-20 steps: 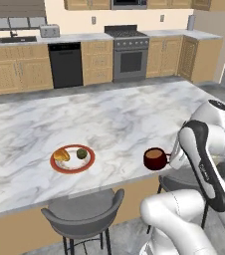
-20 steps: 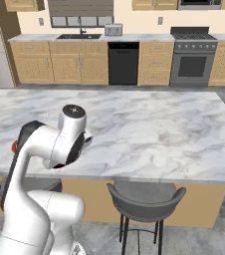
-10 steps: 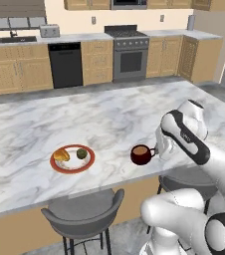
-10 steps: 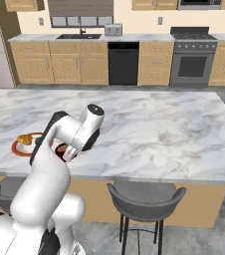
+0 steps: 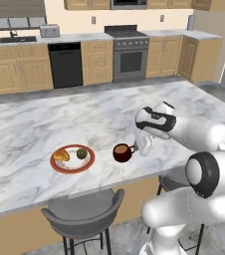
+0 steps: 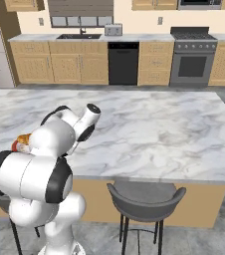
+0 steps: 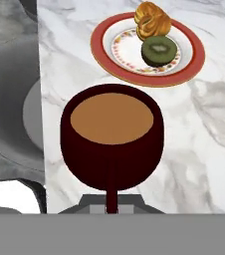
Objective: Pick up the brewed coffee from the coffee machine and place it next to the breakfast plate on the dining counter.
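The brewed coffee (image 5: 121, 152), a dark red mug of light brown liquid, is low over the dining counter (image 5: 35, 124) near its front edge. It is a short way right of the breakfast plate (image 5: 72, 158). My gripper (image 5: 136, 147) is shut on the mug's side handle. In the hand view the mug (image 7: 112, 134) is close in front, its handle running down into my gripper (image 7: 112, 203). Beyond it lies the red-rimmed plate (image 7: 104, 55) with a pastry and a green round item. Whether the mug touches the marble I cannot tell. The coffee machine is out of view.
A grey stool (image 5: 84, 214) stands under the counter's front edge below the plate, and another stool (image 6: 144, 196) is to the right of my base. My arm covers most of the plate in the right base view, where the pastry (image 6: 22, 142) peeks out. Wall cabinets and a stove line the far wall.
My arm has swung left along the counter's front edge, carrying the mug closer to the plate. The plate has not moved.
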